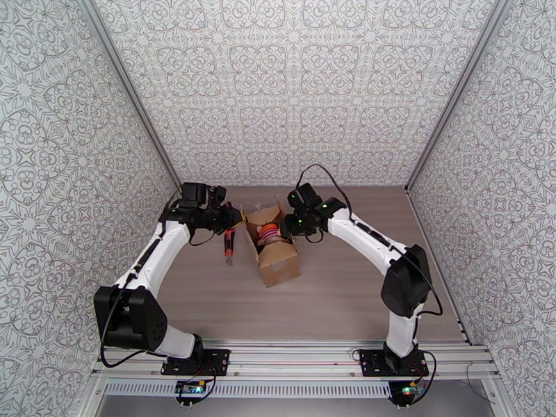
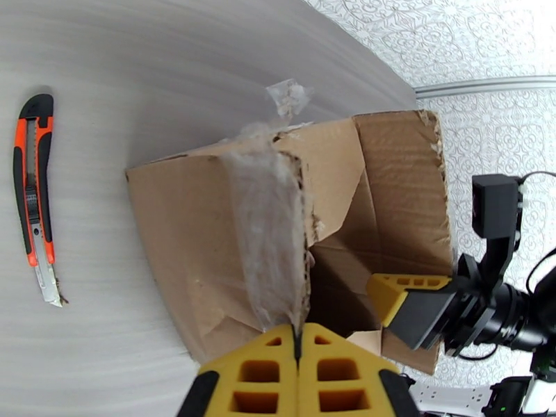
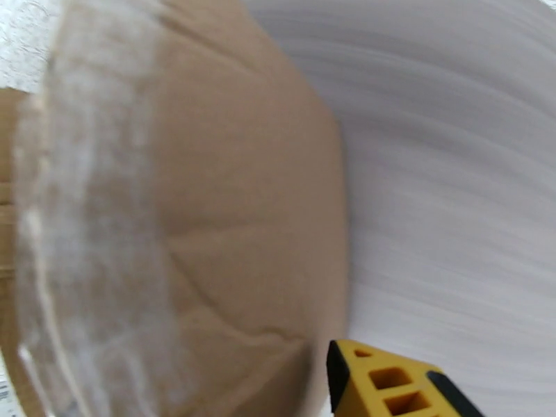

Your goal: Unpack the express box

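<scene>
Centre of the grey table (image 1: pixel 333 300): one brown cardboard box (image 1: pixel 281 264), top flaps raised, torn clear tape (image 2: pixel 267 231) along one flap edge. A pink and orange item (image 1: pixel 270 234) lies inside; its details are too small to tell.

Left of the box, near but apart from it: one red-and-black knife (image 1: pixel 228 246), flat on the table, blade out.

Left gripper (image 2: pixel 299 336): yellow fingers pressed together, clamped on the taped edge of the box's left flap.

Right gripper (image 1: pixel 286 227): at the box's right flap, one yellow finger (image 2: pixel 393 290) against the cardboard. Whether its jaws are apart or together, cannot tell.
</scene>
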